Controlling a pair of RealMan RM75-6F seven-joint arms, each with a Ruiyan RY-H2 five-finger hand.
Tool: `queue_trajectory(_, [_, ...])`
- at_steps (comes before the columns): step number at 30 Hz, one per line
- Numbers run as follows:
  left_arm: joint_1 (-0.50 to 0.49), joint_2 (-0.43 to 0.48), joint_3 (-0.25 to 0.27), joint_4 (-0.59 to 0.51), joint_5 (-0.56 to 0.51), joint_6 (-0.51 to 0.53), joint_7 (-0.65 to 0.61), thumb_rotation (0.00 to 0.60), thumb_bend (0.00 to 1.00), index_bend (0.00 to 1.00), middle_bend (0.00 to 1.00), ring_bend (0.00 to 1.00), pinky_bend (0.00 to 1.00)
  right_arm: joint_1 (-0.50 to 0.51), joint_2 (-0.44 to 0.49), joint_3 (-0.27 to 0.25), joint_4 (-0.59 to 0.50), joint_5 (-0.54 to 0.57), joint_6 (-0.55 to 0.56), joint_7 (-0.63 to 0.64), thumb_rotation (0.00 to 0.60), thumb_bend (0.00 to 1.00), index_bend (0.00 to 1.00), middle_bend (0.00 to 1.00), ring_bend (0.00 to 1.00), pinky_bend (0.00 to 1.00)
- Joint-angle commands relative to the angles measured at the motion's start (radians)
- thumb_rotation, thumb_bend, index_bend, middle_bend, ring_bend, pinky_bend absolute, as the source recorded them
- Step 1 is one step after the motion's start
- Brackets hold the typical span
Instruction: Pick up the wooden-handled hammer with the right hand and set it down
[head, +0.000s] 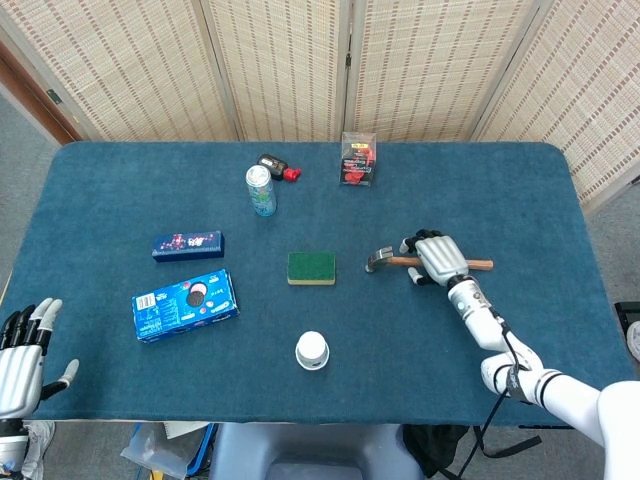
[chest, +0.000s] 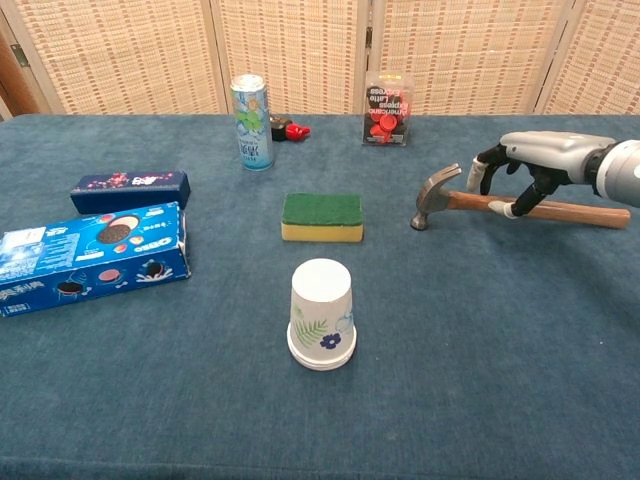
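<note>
The wooden-handled hammer (chest: 445, 198) lies flat on the blue table (head: 120, 200), right of centre, its steel head (head: 379, 261) pointing left. My right hand (head: 436, 258) arches over the handle just behind the head, fingers on the far side and thumb at the near side; in the chest view the right hand (chest: 535, 160) has not closed round the wood. The bare end of the handle (chest: 590, 214) sticks out to the right. My left hand (head: 22, 350) hangs off the front left table edge, fingers apart and empty.
A green sponge (head: 311, 268) lies left of the hammer head, an upturned paper cup (head: 312, 350) in front of it. A can (head: 261, 191), a clear box of red items (head: 358, 160), a cookie box (head: 185, 305) and a dark blue box (head: 187, 245) stand farther off.
</note>
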Motion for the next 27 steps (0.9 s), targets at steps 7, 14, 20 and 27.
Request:
queue_trajectory(7, [0.001, 0.0, -0.002, 0.002, -0.002, 0.0, 0.0, 0.6, 0.28, 0.0, 0.0, 0.0, 0.0, 0.023, -0.044, -0.01, 0.062, -0.002, -0.025, 0.022, 0.6, 0.4, 0.32, 0.35, 0.14, 0.16])
queue_trajectory(14, [0.002, -0.002, -0.003, 0.006, -0.005, -0.002, -0.002, 0.6, 0.28, 0.0, 0.0, 0.0, 0.0, 0.032, -0.058, -0.013, 0.083, 0.005, -0.039, 0.025, 0.6, 0.4, 0.33, 0.39, 0.14, 0.16])
queue_trajectory(20, [0.003, -0.005, -0.004, 0.01, -0.009, -0.005, -0.005, 0.6, 0.28, 0.0, 0.0, 0.0, 0.0, 0.036, -0.064, -0.014, 0.092, 0.008, -0.044, 0.028, 0.6, 0.42, 0.37, 0.4, 0.14, 0.16])
queue_trajectory(27, [0.004, -0.008, -0.003, 0.018, -0.01, -0.007, -0.011, 0.6, 0.28, 0.0, 0.0, 0.0, 0.0, 0.037, -0.065, -0.017, 0.091, 0.017, -0.049, 0.019, 0.6, 0.44, 0.38, 0.41, 0.14, 0.16])
